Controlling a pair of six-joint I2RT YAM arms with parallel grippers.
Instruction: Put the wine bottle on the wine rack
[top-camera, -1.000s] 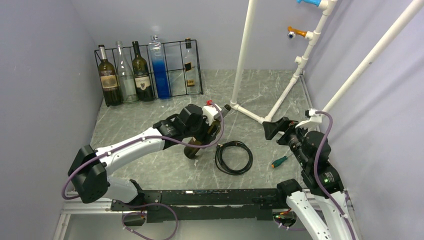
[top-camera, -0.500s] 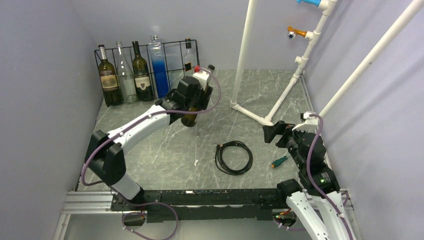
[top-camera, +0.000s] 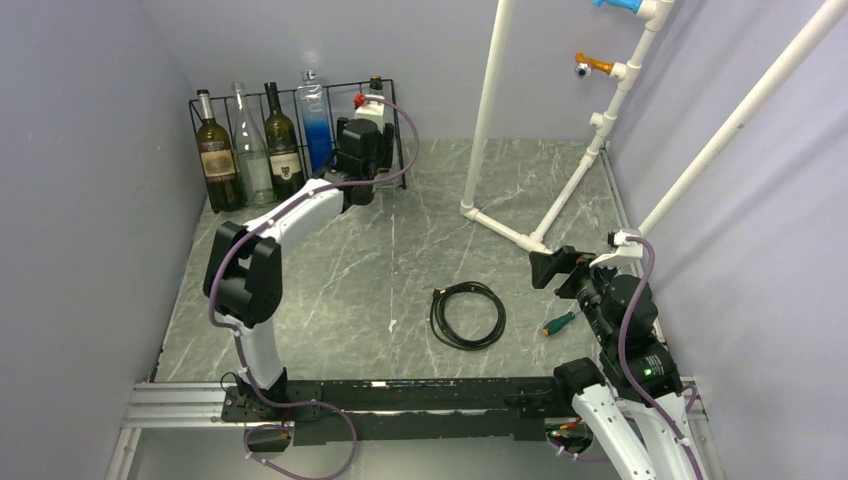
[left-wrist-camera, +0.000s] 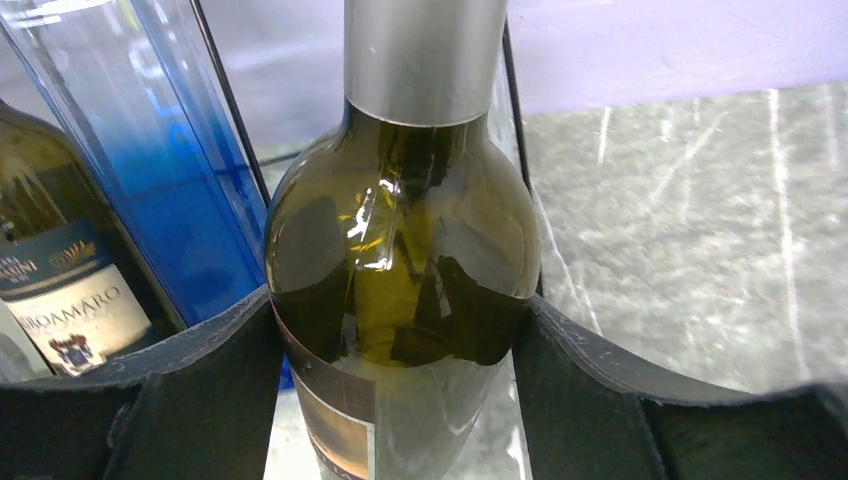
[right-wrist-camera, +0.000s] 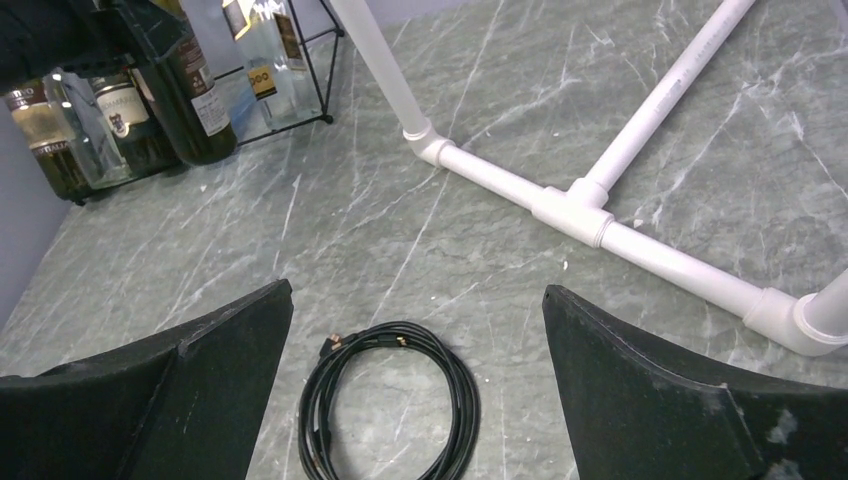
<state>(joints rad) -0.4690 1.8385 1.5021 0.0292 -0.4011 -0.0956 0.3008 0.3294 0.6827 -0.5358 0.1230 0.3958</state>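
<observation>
The wine bottle (left-wrist-camera: 400, 250), dark olive glass with a silver neck foil, stands upright between the black fingers (left-wrist-camera: 190, 400) of my left gripper (left-wrist-camera: 400, 300), which is shut on its body. In the top view my left gripper (top-camera: 357, 165) reaches to the black wire wine rack (top-camera: 397, 135) at the back left and hides most of the bottle. The bottle is at the gap between the blue bottle (left-wrist-camera: 190, 170) and the rack's right end. Whether its base rests on the rack does not show. My right gripper (right-wrist-camera: 416, 288) hangs open over the table, holding nothing.
Several bottles (top-camera: 250, 150) fill the rack's left slots, and a clear one (right-wrist-camera: 262, 60) stands at its right end. A coiled black cable (top-camera: 467, 315) and a green-handled screwdriver (top-camera: 560, 322) lie on the marble table. The white pipe frame (top-camera: 520, 232) stands at the back right.
My left arm has carried the wine bottle from the middle of the table back and left to the rack, and turned it upright. The right gripper has opened a little wider.
</observation>
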